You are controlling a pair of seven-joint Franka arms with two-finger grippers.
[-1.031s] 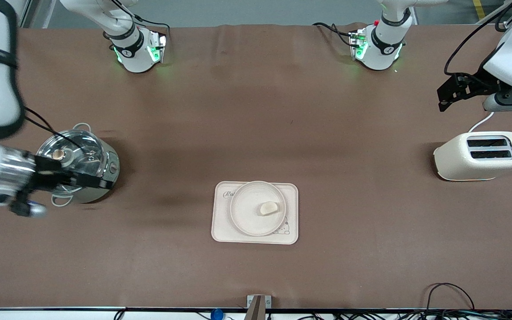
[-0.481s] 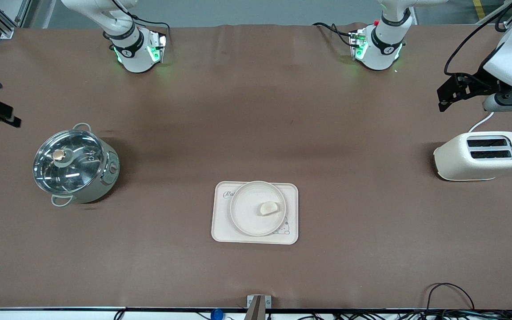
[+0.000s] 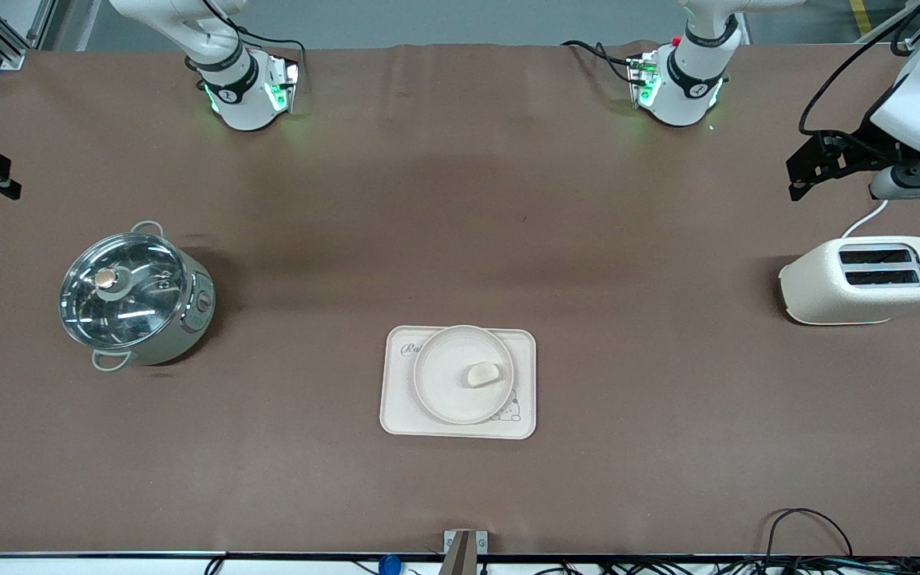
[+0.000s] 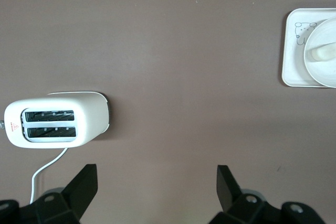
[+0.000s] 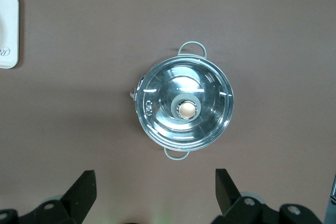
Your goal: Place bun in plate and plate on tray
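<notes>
The pale bun lies in the round plate. The plate stands on the cream rabbit tray in the middle of the table. The left wrist view shows the bun, the plate and the tray at its edge. The right wrist view shows only a corner of the tray. My left gripper is open and empty, up over the table at the left arm's end; its own view shows the jaws wide apart. My right gripper is open and empty over the right arm's end.
A white two-slot toaster with a cord stands at the left arm's end, also in the left wrist view. A steel pot with a glass lid stands at the right arm's end, also in the right wrist view. Cables hang at the table's front edge.
My right arm has drawn back from over the pot to the right arm's end of the table, mostly out of the front view. The left arm, bun, plate and tray have not moved.
</notes>
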